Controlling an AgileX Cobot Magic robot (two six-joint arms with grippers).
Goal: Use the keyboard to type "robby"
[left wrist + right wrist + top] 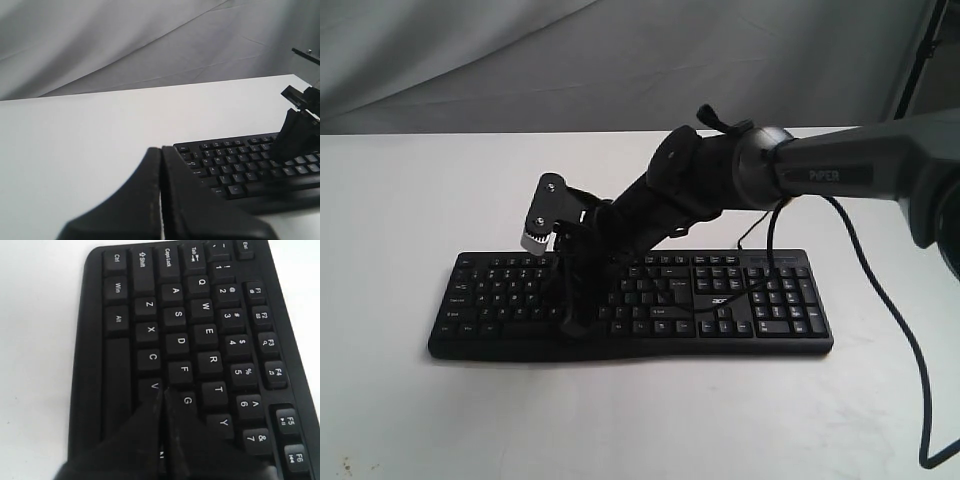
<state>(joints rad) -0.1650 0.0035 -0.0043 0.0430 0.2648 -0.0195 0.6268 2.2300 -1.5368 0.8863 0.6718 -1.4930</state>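
The black keyboard [750,300] lies flat on the white table, its acer logo near the arrow keys. My right gripper [570,322] reaches across from the right and points down onto the left half of the letter keys. In the right wrist view its shut fingertips [162,391] meet where the V, F and G keys of the keyboard [200,335] join, hiding the keys beneath them. My left gripper [161,149] is shut on nothing, off the keyboard's [235,165] Esc end over bare table; the exterior view does not show it. The right gripper [296,140] also appears there.
A thin black cable [880,300] hangs from the right arm [840,170] and loops down past the keyboard's number pad end. The white table [410,200] runs back to a grey cloth backdrop [520,60].
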